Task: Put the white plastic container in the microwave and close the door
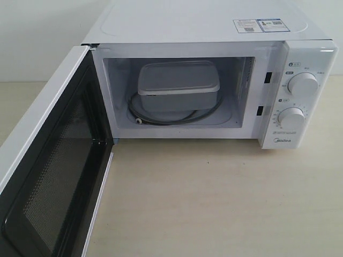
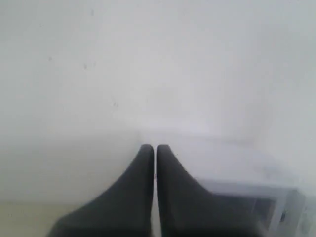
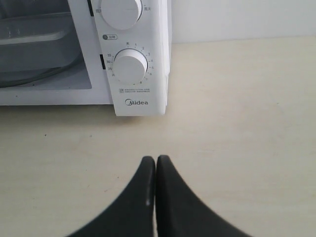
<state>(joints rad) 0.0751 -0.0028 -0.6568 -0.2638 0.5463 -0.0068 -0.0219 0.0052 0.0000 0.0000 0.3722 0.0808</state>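
The white plastic container (image 1: 178, 85) sits inside the microwave (image 1: 214, 27) on the glass turntable (image 1: 174, 119). The door (image 1: 51, 160) stands wide open, swung out toward the front left, its dark mesh window facing inward. Neither gripper shows in the exterior view. My left gripper (image 2: 155, 147) is shut with nothing in it, held high in the air facing the white wall, with a blurred white box corner (image 2: 256, 192) beyond it. My right gripper (image 3: 156, 159) is shut and empty above the table, in front of the microwave's dial panel (image 3: 131, 66).
The pale wooden table (image 1: 225, 203) stretches in front of the microwave. The open door takes up the front left. Two round dials (image 1: 302, 85) and the Midea label (image 1: 282, 141) are on the microwave's right panel. A white wall stands behind.
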